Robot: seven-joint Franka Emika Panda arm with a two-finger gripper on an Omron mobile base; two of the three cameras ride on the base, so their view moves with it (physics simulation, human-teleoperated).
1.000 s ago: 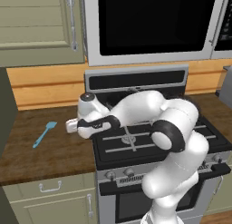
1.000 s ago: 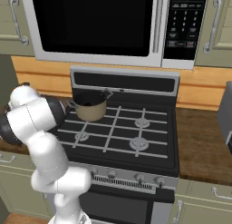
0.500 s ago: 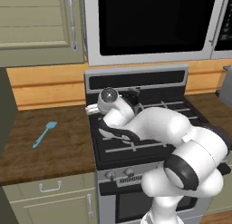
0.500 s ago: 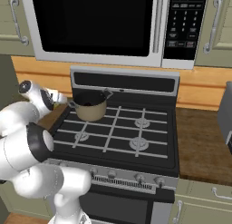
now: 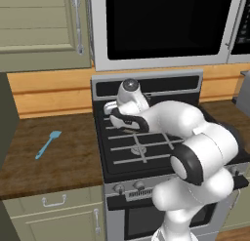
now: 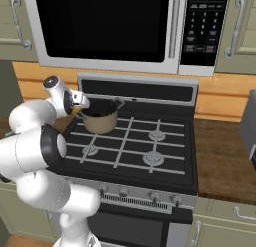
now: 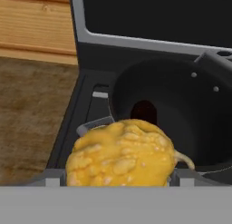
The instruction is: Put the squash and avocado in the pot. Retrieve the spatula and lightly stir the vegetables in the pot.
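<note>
Movement since the earlier frames is plain: the white arm, which earlier reached left over the wooden counter, has moved right to the stove's left side, and its gripper [image 6: 79, 107] now sits at the left rim of the round tan-beige metal pot [image 6: 101, 121]. The lumpy yellow-orange squash [image 7: 121, 157] rides between the fingers, which stand wide around it and grip it; in the hand view it hangs at the pot's near left edge, above the side handle, not yet inside. The very dark egg-shaped avocado [image 7: 144, 112] already lies on the pot's dark floor, towards the left side.

The pot stands on the back-left burner of the black gas stove [image 6: 165, 163]. The stove's raised back panel is close behind it, and the black-fronted microwave [image 6: 107, 28] hangs over the whole cooktop, leaving limited height above the pot. The other three burners give free room to the right and front.

The thin light blue spatula [image 5: 48, 144] lies flat on the dark wooden counter [image 5: 58, 167] left of the stove, well apart from the pot, its blade towards the wall. Pale green cabinets flank the microwave, and a light wood backsplash runs behind the counter.
</note>
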